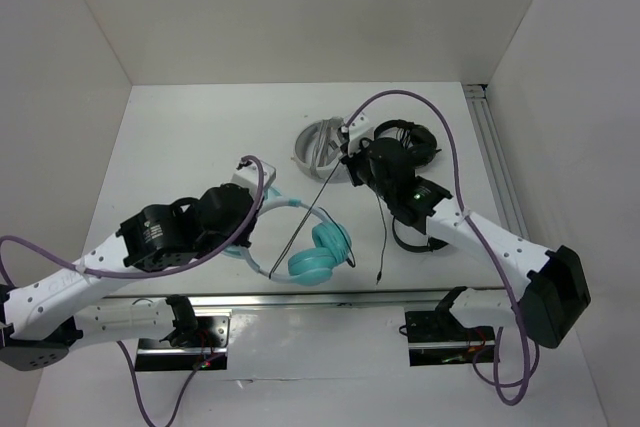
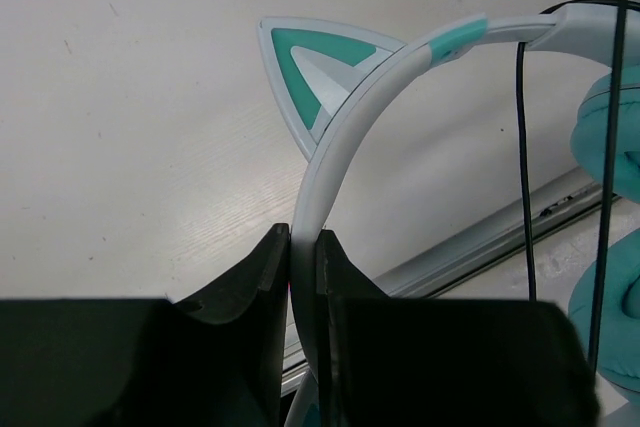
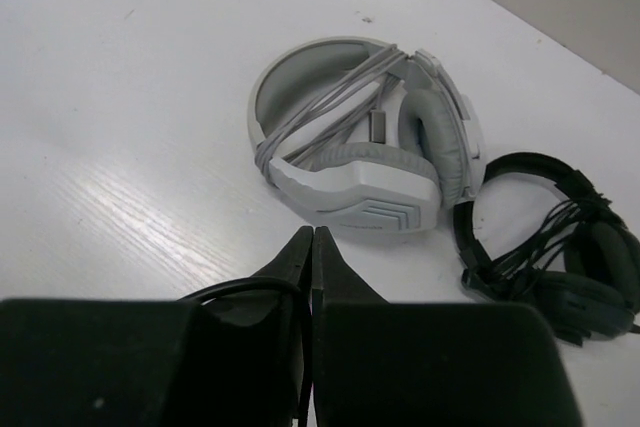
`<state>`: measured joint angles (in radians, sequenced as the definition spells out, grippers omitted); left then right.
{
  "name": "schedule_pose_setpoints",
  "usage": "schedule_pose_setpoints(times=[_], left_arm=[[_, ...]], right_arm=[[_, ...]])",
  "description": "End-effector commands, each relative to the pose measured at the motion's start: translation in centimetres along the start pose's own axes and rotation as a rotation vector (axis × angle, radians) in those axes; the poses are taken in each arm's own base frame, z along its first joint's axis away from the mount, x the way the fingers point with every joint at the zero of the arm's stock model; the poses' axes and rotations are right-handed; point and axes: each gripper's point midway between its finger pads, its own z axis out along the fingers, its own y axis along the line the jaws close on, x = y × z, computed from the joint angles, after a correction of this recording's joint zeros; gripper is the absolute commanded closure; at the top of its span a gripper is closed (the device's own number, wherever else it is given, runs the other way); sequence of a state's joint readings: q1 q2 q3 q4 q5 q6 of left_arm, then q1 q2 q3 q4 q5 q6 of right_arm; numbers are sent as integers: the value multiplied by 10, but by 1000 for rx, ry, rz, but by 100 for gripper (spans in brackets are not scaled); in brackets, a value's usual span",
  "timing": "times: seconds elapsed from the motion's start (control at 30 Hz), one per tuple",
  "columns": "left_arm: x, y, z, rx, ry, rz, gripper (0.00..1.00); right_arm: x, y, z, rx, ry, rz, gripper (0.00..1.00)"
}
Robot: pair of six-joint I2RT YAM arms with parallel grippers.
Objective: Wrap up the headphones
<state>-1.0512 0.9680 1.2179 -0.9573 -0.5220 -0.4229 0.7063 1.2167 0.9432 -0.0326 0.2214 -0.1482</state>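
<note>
The teal headphones [image 1: 322,249] hang in the air above the table's front part, earcups stacked to the right. My left gripper [image 1: 255,215] is shut on the whitish headband [image 2: 335,152], which passes between my jaws [image 2: 303,239]. One cat ear [image 2: 310,72] stands on the band beyond the fingers. The thin black cable [image 1: 320,198] runs taut from the earcups up to my right gripper [image 1: 347,161]. A second strand [image 1: 381,237] hangs down toward the front edge. In the right wrist view the right gripper [image 3: 312,237] is shut on the cable [image 3: 240,288], which loops over the left finger.
A grey-white strapped headset [image 3: 360,147] lies just beyond the right gripper, also at the back centre in the top view [image 1: 318,145]. Black headphones [image 3: 560,247] lie to its right [image 1: 415,137]. Metal rails run along the front edge [image 1: 350,297] and the right side [image 1: 495,167].
</note>
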Motion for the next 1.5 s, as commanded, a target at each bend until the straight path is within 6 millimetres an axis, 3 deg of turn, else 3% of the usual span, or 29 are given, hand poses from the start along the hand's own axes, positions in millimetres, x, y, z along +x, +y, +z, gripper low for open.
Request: schedule_pose_setpoints(times=[0.0,0.07,0.2,0.33,0.47,0.57,0.6,0.63,0.67,0.73,0.9,0.93,1.0,1.13,1.17,1.47], left_arm=[[-1,-15,-25,155,-3,59,100],[-8,-15,-29,164,-30,45,100],[-27,-15,-40,177,-97,2,100],[-45,-22,-57,254,-169,-34,100],[-74,-22,-78,306,-307,-122,100],[-92,-13,-82,273,-404,-207,100],[-97,-13,-80,266,-423,-235,100],[-100,-9,-80,244,-439,-247,100],[-103,-8,-81,240,-449,-263,100],[-106,-10,-77,232,-451,-277,100],[-119,-10,-77,220,-472,-340,100],[-119,-8,-77,209,-475,-355,100],[-122,-5,-78,197,-486,-403,100],[-122,12,-79,124,-514,-475,100],[-123,17,-78,99,-522,-495,100],[-119,33,-77,-5,-507,-525,100]], right_arm=[[-34,-25,16,58,-103,69,94],[-23,-18,24,30,-81,74,100],[7,-4,36,-5,-48,111,100],[18,10,47,-62,-44,146,100],[17,41,50,-211,-83,228,97],[11,85,36,-419,-141,289,88],[10,93,32,-453,-161,305,86],[20,103,30,-484,-151,323,83],[12,111,28,-517,-196,350,81],[17,133,28,-569,-197,366,74],[24,153,44,-601,-229,412,70],[37,157,53,-599,-206,412,70],[41,156,62,-594,-210,445,70],[69,171,75,-642,-170,497,69],[87,179,79,-647,-131,508,69],[129,202,91,-677,-75,563,68]])
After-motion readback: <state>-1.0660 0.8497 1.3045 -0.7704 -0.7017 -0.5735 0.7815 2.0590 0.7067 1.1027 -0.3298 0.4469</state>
